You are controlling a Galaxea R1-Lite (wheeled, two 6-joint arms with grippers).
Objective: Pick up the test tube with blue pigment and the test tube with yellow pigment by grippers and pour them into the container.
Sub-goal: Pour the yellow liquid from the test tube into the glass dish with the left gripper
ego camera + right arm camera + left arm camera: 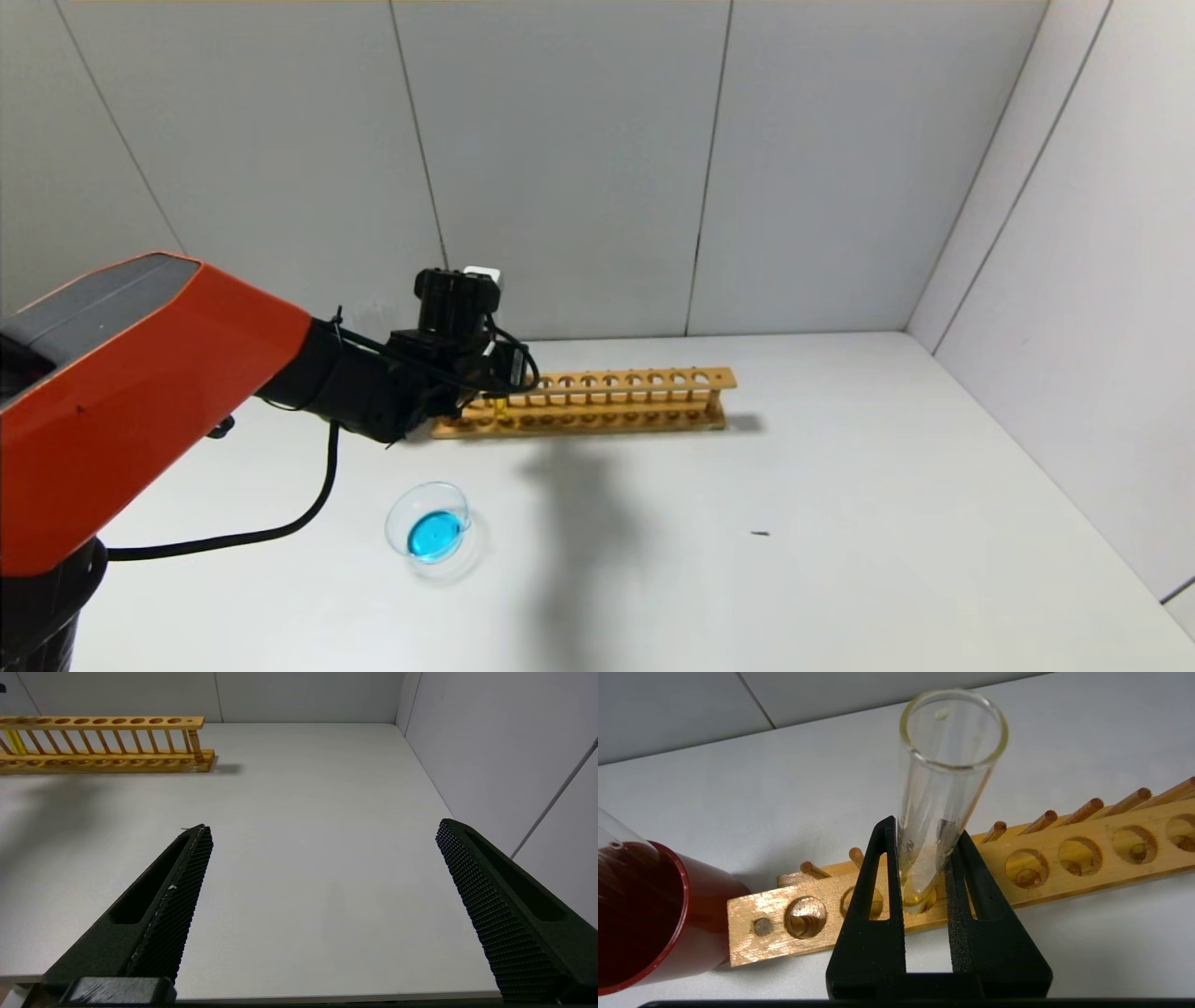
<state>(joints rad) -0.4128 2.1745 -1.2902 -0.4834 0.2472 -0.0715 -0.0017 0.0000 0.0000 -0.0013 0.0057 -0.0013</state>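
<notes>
The dish [431, 528], on the table in front of the rack's left end, already holds blue liquid, so by my judgement the blue pour is done and the yellow tube is the step in hand. The left gripper [924, 858] is at the rack's [1087, 858] left end, its jaws closed on the yellow tube [945, 788], which stands in its hole with a little yellow liquid at the bottom. Next it needs a straight lift clear of the hole, then a carry to the dish. A red cup [654, 914] stands just beside the rack's left end and could be clipped. The right gripper [322, 858] hangs wide open and empty, well to the right of the rack.
</notes>
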